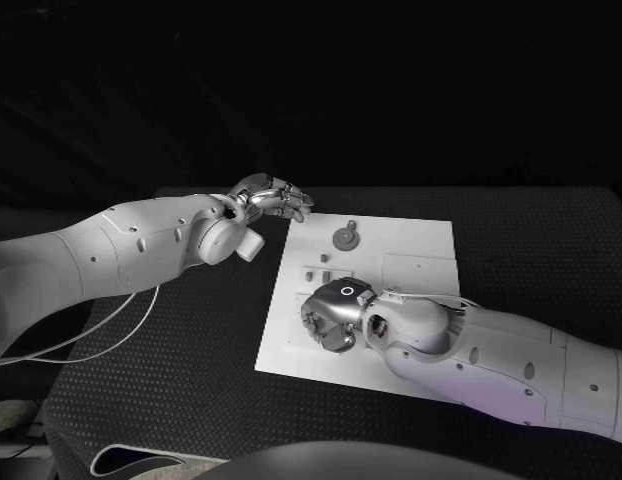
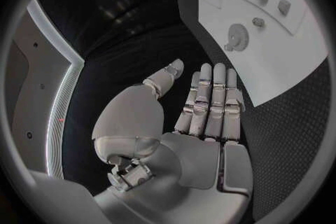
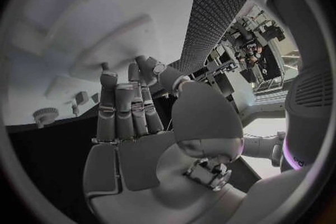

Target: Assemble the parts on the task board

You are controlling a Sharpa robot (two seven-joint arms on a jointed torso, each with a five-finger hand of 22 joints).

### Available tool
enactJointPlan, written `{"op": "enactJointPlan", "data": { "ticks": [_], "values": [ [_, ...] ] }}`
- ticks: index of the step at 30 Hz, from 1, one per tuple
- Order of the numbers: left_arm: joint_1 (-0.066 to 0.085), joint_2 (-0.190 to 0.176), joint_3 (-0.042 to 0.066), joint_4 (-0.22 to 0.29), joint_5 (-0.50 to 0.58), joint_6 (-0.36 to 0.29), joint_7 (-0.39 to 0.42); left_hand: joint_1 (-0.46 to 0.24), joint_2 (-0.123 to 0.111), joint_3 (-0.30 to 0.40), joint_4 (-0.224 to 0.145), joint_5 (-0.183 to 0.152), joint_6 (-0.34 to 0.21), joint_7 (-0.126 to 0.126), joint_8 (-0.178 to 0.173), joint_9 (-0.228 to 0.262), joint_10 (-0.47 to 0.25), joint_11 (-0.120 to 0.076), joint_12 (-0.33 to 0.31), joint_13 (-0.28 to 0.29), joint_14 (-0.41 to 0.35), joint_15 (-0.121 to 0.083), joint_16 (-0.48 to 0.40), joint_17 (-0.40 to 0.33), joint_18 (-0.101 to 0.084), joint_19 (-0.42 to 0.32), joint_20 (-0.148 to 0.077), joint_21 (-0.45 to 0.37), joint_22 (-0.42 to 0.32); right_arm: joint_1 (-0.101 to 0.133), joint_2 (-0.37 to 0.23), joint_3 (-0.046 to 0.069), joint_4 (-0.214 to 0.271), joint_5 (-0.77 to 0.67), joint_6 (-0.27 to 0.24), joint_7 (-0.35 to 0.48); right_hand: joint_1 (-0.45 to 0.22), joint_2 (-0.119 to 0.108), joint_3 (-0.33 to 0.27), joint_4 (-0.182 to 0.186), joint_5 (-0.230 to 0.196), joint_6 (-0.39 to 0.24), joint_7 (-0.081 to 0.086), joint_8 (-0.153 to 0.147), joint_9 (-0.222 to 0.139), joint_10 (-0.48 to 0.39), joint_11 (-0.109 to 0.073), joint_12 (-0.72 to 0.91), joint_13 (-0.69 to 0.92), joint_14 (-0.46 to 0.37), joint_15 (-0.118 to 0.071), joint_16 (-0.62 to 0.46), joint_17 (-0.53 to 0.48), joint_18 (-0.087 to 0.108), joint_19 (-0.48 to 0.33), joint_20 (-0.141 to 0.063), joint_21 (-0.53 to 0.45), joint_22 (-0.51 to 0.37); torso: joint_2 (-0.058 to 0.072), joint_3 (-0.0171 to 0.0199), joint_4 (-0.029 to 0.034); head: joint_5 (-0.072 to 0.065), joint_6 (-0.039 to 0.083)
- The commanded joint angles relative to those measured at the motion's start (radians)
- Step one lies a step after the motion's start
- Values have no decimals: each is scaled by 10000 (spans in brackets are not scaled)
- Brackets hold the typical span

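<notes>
Hovering over the near-left of the task board point(image 1: 412, 250), right hand point(image 1: 337, 315) empty with fingers loosely curled, left hand point(image 1: 268, 198) open beside the far-left corner; round part point(image 1: 344, 238) lies flat farther back, so approach from above.

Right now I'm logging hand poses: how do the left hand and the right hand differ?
The left hand sits over the black table, just off the task board's far corner; the right hand is over the board's near part. The left hand's fingers lie straight and together; the right hand's fingers curl somewhat. Both hold nothing.
</notes>
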Motion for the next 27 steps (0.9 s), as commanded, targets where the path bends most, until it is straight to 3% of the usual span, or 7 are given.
{"op": "enactJointPlan", "data": {
  "ticks": [1, 9, 15, 19, 22, 25, 27],
  "values": [
    [7, 5, 8, 17, 53, 132, 38, -114, 4, -25, 36, -13, -46, -40, 27, -10, -57, 16, -59, -13, 56, 10, -66, 18, -149, 31, 47, -24, -11, -10, -34, -1, -5, 270, -148, 100, -221, -310, -64, 38, 25, -244, 39, -126, -76, -279, 106, -142, -68, -57, 131, -49, 19, 285, -38, 94, -66, 160, 0, 5, 1, -10, -1],
    [7, -21, 8, 24, 54, 132, 29, -117, -1, -28, 38, -13, -50, -40, 26, -11, -60, 17, -61, -13, 56, 11, -71, 24, -149, 30, 48, -24, -13, -5, -218, 1, 184, 426, -365, 138, -472, -813, 23, 188, 23, -642, 0, -315, -216, -818, 357, -448, -256, -289, 378, -44, 30, 285, -172, 167, -148, 163, -2, 4, 0, -31, 13],
    [7, -57, 7, 31, 57, 125, 22, -119, -5, -29, 40, -13, -52, -40, 25, -12, -62, 18, -62, -14, 56, 11, -76, 30, -149, 30, 48, -24, -15, 46, -509, 20, 518, 646, -1263, 237, -535, -983, 65, 307, 22, -700, -27, -316, -238, -943, 422, -502, -301, -367, 440, -15, 39, 284, -215, 192, -157, 175, -1, 12, -10, -84, 79],
    [7, -74, 7, 35, 78, 131, 13, -120, -7, -30, 41, -13, -52, -41, 25, -12, -63, 19, -63, -14, 57, 11, -79, 34, -149, 30, 48, -24, -17, 188, -798, 154, 770, 1393, -2049, 501, -491, -1001, 115, 361, 22, -718, -16, -306, -246, -902, 411, -464, -295, -350, 430, 28, 46, 285, -180, 181, -128, 183, -3, 12, -14, -166, 148],
    [6, -60, 6, 18, 78, 144, 23, -119, -8, -30, 42, -13, -51, -42, 26, -12, -64, 19, -63, -14, 57, 12, -82, 37, -149, 30, 48, -24, -18, 404, -1191, 463, 931, 2577, -2254, 795, -433, -881, 145, 407, 12, -624, 100, -222, -235, -585, 293, -257, -216, -299, 322, 73, 37, 285, -136, 153, -83, 192, -7, 11, -14, -260, 240],
    [5, -68, 5, 15, 78, 134, 33, -121, -8, -30, 44, -13, -51, -42, 26, -12, -64, 19, -63, -14, 58, 12, -83, 39, -149, 30, 48, -23, -19, 674, -1600, 656, 1039, 3940, -1700, 893, -444, -691, 85, 396, 8, -476, 199, -110, -210, -47, 48, 126, 24, -258, 80, 51, -5, 285, -135, 138, -64, 190, -11, 7, -27, -340, 318],
    [5, -79, 4, 10, 78, 131, 38, -122, -8, -31, 45, -13, -51, -43, 27, -12, -64, 19, -63, -14, 58, 12, -84, 41, -149, 30, 48, -23, -19, 941, -1975, 690, 1145, 4678, -1311, 786, -607, -349, -97, 472, -3, 91, -14, 334, 100, 734, -312, 975, 777, -120, -320, 24, -57, 285, -39, 120, -42, 166, -11, 7, -37, -435, 405]
  ]
}}
